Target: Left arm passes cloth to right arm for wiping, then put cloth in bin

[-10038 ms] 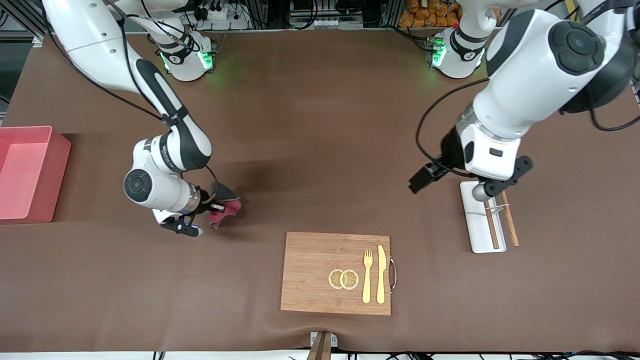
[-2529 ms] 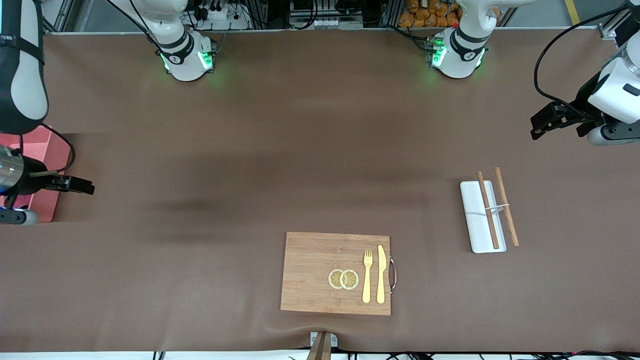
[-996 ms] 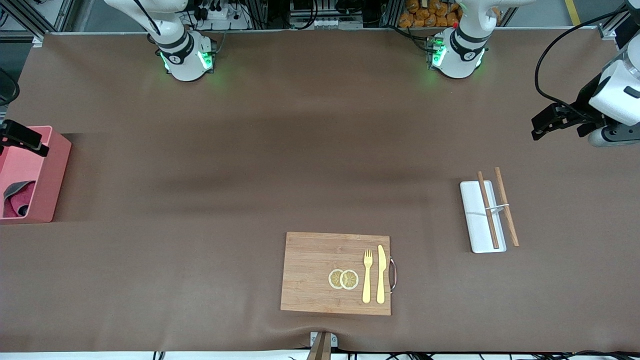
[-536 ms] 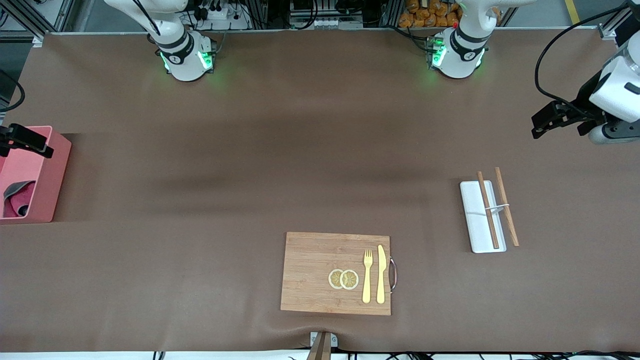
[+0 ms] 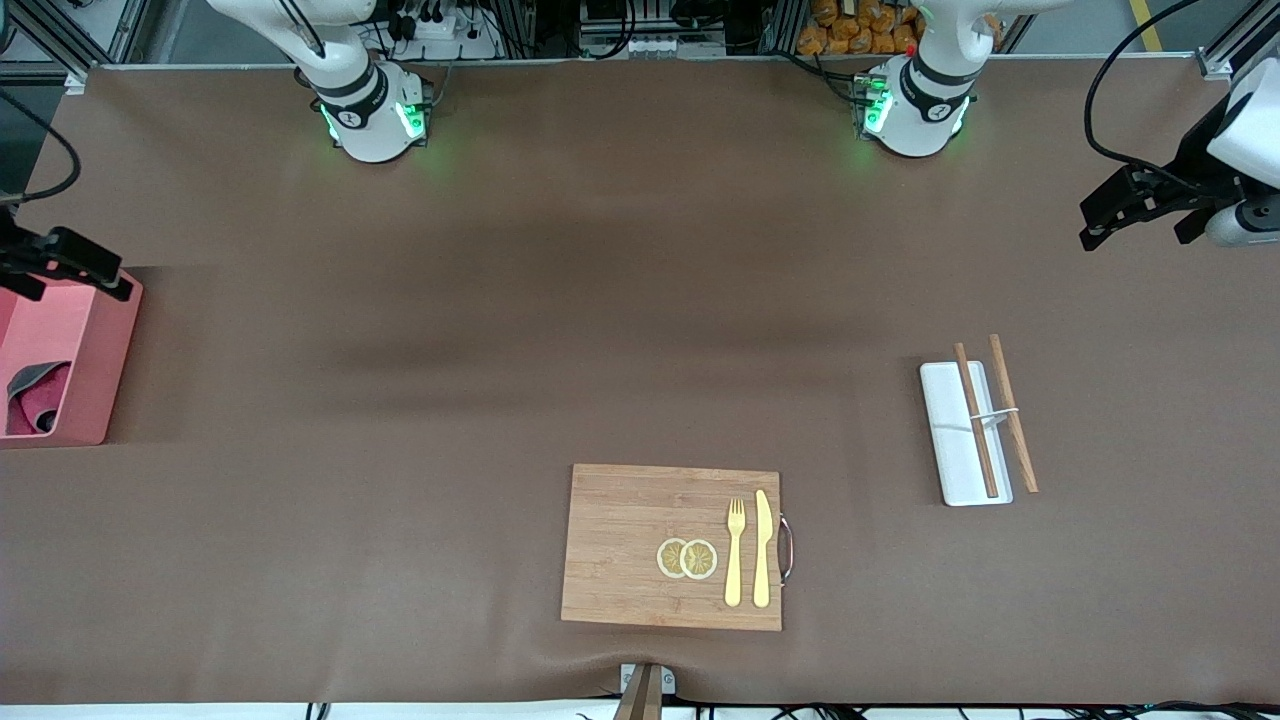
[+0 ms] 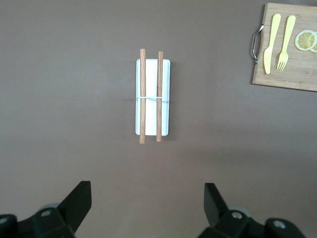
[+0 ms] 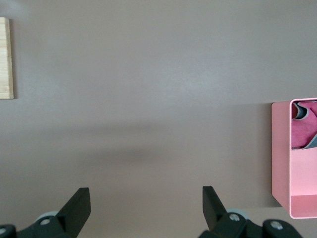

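**Trainee:** Where is the cloth [image 5: 35, 397], and what does each claw have?

**Operator:** I read it as lying in the bin [image 5: 95, 372], the salmon-pink box at the right arm's end of the bench [image 5: 600, 300]. It sits bunched against the wall of the bin nearer the front camera, grey face and crimson face both showing. The rest of the bin floor is bare. My right claw [image 7: 143, 208] hangs above the bench just beside the bin with its jaws wide and nothing between them. My left claw [image 6: 146, 208] is up over the left arm's end of the bench, jaws equally wide, empty, waiting.

**Trainee:** How would the cloth handle if you had to take it again?

**Operator:** I judge it light and limp. It will sag and unfold from any pinch, so I would grip a raised fold where the layers stack, not a single edge. It is neither slippery nor fragile, but the bin walls crowd the approach.

**Trainee:** Any other holders?

**Operator:** The white tray [image 5: 950, 440] carries both of the banded chopsticks [image 5: 990, 412]. The wooden board [image 5: 620, 545] bears two lemon slices [image 5: 687, 558], a fork [image 5: 735, 552] and a knife [image 5: 763, 548]. Judging by the cloth's place, I take the task as finished.
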